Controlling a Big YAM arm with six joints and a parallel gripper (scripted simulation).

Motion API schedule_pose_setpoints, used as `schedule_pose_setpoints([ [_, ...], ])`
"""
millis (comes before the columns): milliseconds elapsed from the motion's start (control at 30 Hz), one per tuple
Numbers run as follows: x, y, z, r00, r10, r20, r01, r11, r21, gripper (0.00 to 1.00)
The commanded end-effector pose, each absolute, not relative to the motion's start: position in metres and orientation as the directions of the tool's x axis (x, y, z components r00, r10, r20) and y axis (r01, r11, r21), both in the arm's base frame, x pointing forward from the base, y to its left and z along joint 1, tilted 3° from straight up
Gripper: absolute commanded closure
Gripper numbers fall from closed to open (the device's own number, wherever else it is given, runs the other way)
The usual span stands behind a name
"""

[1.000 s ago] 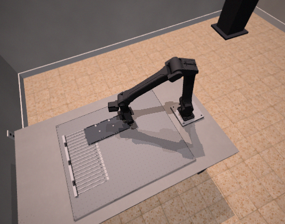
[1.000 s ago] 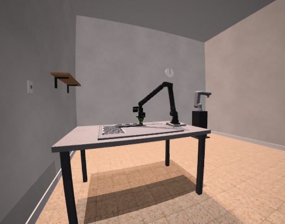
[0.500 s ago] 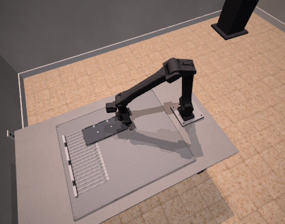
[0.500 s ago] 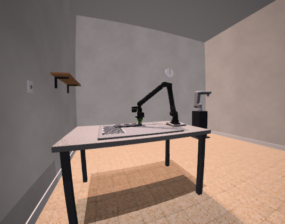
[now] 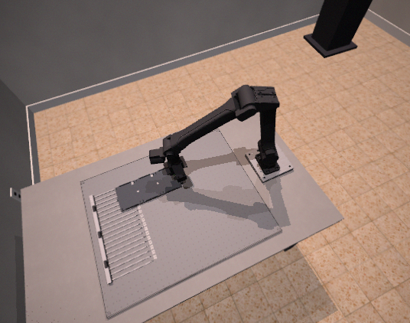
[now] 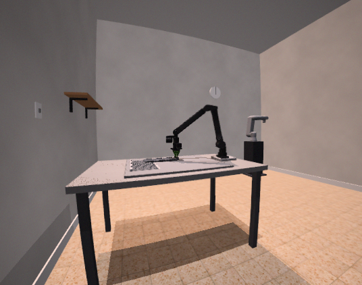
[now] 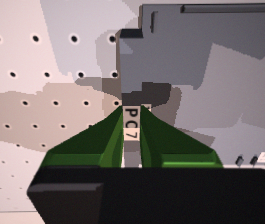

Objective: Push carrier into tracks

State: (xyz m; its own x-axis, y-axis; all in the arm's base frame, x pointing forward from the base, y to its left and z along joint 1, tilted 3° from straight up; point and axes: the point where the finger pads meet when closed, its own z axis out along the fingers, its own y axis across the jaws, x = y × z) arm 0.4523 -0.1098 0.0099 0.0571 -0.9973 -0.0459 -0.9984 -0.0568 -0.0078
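Carrier PC7 (image 5: 148, 190) is a flat dark plate. Its far end overlaps the near end of the loading rails (image 5: 122, 236), at the far side of the rail set as this camera sees it. My gripper (image 5: 180, 177) is shut on the carrier's handle (image 7: 131, 131), a narrow white tab marked "PC7", which sits between my green fingers in the wrist view. The carrier body (image 7: 203, 75) stretches away beyond the handle. The three lamps on the stop bar (image 5: 100, 235) look dark. In the exterior view the gripper (image 6: 175, 154) stands low over the plate.
The rails lie on a grey perforated baseplate (image 5: 189, 218) on a table. Number tiles (image 5: 148, 237) line the rails' near end. The arm's base (image 5: 268, 164) is bolted at the plate's far right. A dark pedestal (image 6: 253, 151) with a second arm stands off the table.
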Motion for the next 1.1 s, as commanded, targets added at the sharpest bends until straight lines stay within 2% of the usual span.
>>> schedule_pose_setpoints([
  [0,0.485,-0.108,0.022,0.062,-0.997,-0.041,-0.997,-0.06,-0.056,1.0],
  [1067,0.515,-0.105,0.023,0.062,-0.997,-0.041,-0.997,-0.06,-0.058,1.0],
])
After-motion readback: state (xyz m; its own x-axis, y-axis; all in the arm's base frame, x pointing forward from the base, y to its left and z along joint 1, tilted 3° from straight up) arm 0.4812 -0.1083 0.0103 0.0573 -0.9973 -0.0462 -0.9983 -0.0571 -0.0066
